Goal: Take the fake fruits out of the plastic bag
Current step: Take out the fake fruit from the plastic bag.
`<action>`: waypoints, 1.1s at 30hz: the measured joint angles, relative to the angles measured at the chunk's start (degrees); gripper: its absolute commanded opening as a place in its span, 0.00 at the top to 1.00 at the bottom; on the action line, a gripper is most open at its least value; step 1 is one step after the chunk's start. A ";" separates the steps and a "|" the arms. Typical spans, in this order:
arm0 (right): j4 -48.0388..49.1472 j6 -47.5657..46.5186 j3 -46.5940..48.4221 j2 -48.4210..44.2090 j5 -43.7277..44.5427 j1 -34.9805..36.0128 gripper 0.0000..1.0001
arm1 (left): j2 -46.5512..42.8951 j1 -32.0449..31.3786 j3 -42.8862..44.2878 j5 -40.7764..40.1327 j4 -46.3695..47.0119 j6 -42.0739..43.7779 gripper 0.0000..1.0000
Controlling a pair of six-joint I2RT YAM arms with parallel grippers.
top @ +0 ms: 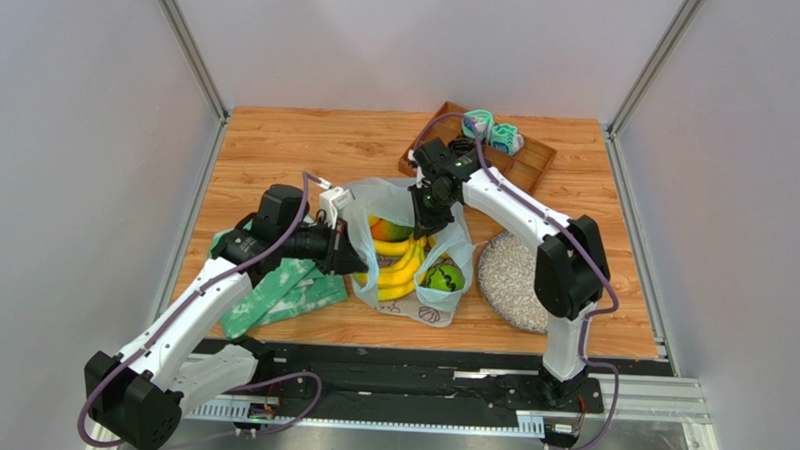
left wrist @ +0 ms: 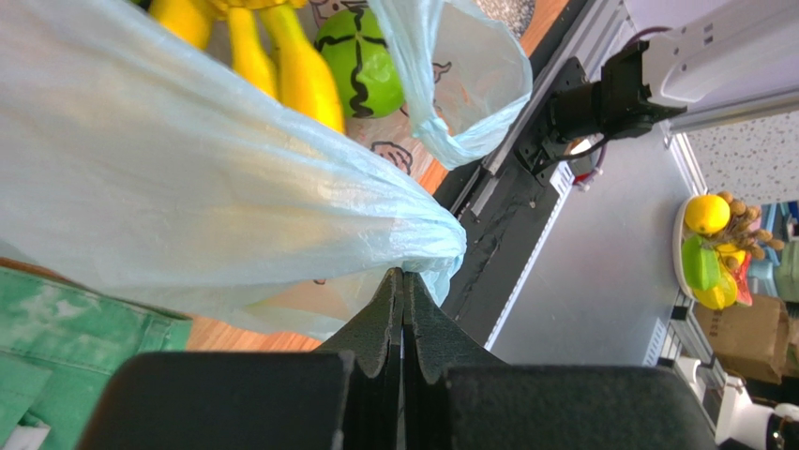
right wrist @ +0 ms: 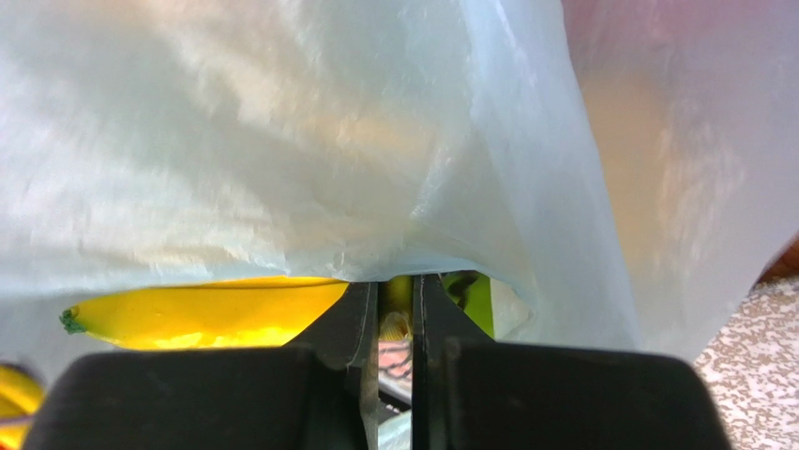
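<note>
Fake fruits [top: 444, 278], banana bunch [top: 397, 270] lying left-to-right, inside the plastic bag [top: 460, 249] mid-counter [top: 277, 151], bag mouth spread by left end effector [left wrist: 403, 278], clamped on its left rim; right end effector [right wrist: 396, 286], closed on the stem of the banana bunch.
</note>
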 measured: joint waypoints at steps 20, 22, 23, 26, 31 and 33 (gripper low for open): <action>-7.34 -28.85 5.44 -24.46 2.23 -1.95 1.00 | -1.99 11.96 3.82 3.80 4.09 -0.09 1.00; -8.33 -31.36 5.11 -24.41 7.15 -2.01 1.00 | -2.60 12.09 3.74 4.44 4.50 -0.15 1.00; -8.41 -32.57 5.09 -24.39 10.29 -2.01 1.00 | -2.89 12.15 3.67 4.66 4.63 -0.17 1.00; -8.46 -35.91 6.78 -23.54 17.55 -1.90 1.00 | -4.07 12.33 3.06 5.27 4.92 -0.26 1.00; -9.35 -44.94 22.08 -17.25 24.28 -1.55 1.00 | -5.07 12.59 2.47 5.75 4.92 -0.26 1.00; -8.24 -51.98 23.47 -17.70 26.86 -1.66 1.00 | -5.29 12.79 2.47 5.77 4.92 -0.24 1.00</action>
